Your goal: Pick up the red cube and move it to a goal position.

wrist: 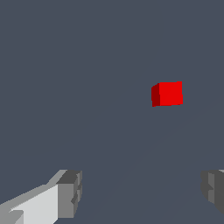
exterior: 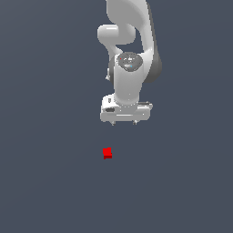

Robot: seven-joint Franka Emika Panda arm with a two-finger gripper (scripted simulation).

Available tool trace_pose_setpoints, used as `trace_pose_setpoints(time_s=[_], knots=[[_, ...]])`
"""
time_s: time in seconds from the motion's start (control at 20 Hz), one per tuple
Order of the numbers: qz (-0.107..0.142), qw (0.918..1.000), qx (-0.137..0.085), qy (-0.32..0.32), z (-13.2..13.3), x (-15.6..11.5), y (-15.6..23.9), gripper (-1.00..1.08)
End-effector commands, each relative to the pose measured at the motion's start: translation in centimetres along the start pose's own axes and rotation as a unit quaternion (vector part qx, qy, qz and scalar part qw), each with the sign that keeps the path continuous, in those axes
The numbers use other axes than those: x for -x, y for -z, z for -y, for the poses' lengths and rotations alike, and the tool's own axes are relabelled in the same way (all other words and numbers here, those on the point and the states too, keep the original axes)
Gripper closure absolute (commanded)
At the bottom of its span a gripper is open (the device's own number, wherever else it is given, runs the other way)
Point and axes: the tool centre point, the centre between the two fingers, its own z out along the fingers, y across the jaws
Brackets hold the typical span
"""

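In the exterior view the pincer (exterior: 124,122) hangs above the grey tabletop (exterior: 45,182), and the cube (exterior: 107,153) lies alone, nearer to the camera and a little toward the exterior view's left of the pincer. They are apart, nothing touches.

In the wrist view the two fingers (wrist: 70,192) stand wide spread with nothing between them. The cube (wrist: 167,93) is beyond the fingertips, not in the gap.

I judge the step is the approach, before any grasp. The next move calls for bringing the pincer over the cube, then descending so the fingers come on both sides of it.
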Motion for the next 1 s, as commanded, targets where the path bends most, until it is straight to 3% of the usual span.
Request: trace_pose_setpoints(time_s=[0.0,0.45,0.95], knots=[[0.000,1.0000,0.000,0.000,0.0,0.0,0.0,-0.92],[0.000,1.0000,0.000,0.003,-1.1,-0.9,-1.9,-0.92],[-0.001,0.9999,0.001,0.014,-4.5,-3.8,-8.0,-0.92]])
